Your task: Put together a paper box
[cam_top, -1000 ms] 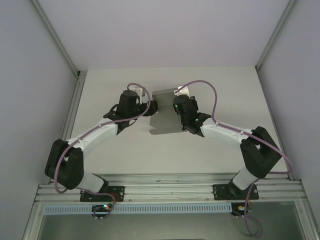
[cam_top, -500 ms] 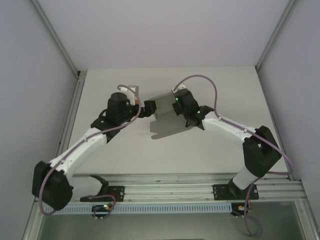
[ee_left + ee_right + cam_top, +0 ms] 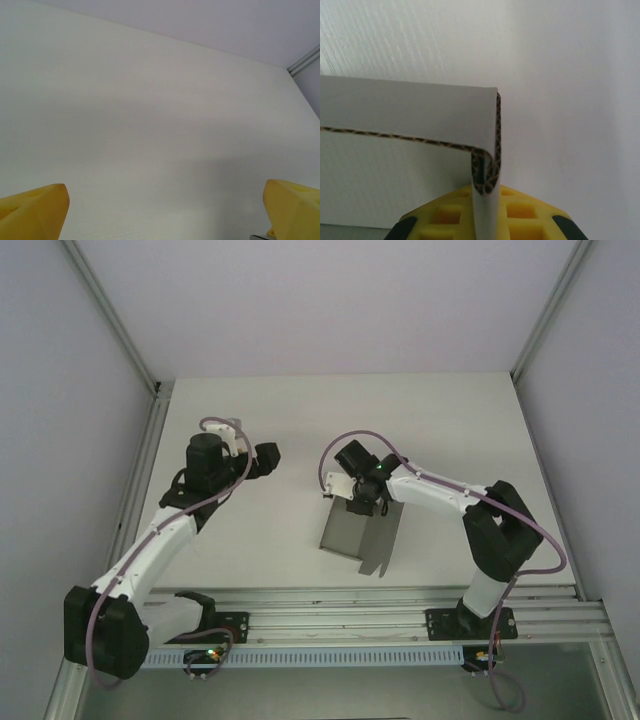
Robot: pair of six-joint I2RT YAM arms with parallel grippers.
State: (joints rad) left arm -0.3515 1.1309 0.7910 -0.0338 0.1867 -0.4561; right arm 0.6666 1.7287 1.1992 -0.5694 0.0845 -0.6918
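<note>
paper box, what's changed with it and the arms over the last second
The left gripper has come off the left edge of the paper box and swung away to the left. It is now open over the table. The right gripper has pulled the box toward the arm bases and turned it. Unchanged: the right gripper stays clamped on the box's edge.

At 7 and 5 o'clock, yellow fingers (image 3: 35, 210) of left gripper (image 3: 164, 210), spread wide apart. Between and beyond, toward 12, plain white table (image 3: 150, 115). Across top, 11 to 1, grey wall (image 3: 225, 20). Near 2, slanted metal rail (image 3: 305, 59) at table edge.
</note>
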